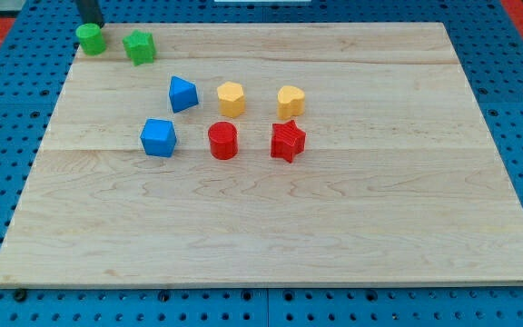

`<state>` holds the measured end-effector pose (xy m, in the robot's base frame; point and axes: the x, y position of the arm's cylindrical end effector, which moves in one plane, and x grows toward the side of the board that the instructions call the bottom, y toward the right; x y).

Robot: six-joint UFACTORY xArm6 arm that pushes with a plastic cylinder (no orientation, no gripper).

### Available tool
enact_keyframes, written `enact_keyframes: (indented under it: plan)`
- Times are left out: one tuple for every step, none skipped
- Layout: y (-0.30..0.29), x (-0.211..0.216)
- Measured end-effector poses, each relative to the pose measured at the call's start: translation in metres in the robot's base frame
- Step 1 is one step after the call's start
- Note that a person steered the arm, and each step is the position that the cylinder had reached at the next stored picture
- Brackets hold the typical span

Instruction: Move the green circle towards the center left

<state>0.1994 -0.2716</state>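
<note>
Green circle [90, 38] sits at the view's top left corner of the wooden tabletop [271, 227], right at its edge. In the single camera view, my tip [92, 24] stands just above the circle, touching or almost touching its far side. I have no claw, only this rod, so nothing spreads or pinches.

My judgement: the push is only starting, since the circle is far from the centre left. The next move calls for sliding the circle down the view along the left edge, keeping clear of the green block [140, 47] just to its right.

Counting the blocks: two green, namely the circle and a star-like one; two blue, one [182, 94] above the other [159, 137]; two yellow, a hexagon [231, 98] and a heart [291, 101]; two red, a cylinder [222, 141] and a star [288, 141]. Eight altogether.
</note>
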Motion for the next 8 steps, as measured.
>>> enact_keyframes:
  plan:
    - [0.003, 0.029]
    - [0.030, 0.075]
    - [0.032, 0.105]
    - [0.005, 0.096]
    - [0.000, 0.108]
    - [-0.002, 0.121]
    - [0.023, 0.150]
    - [0.056, 0.169]
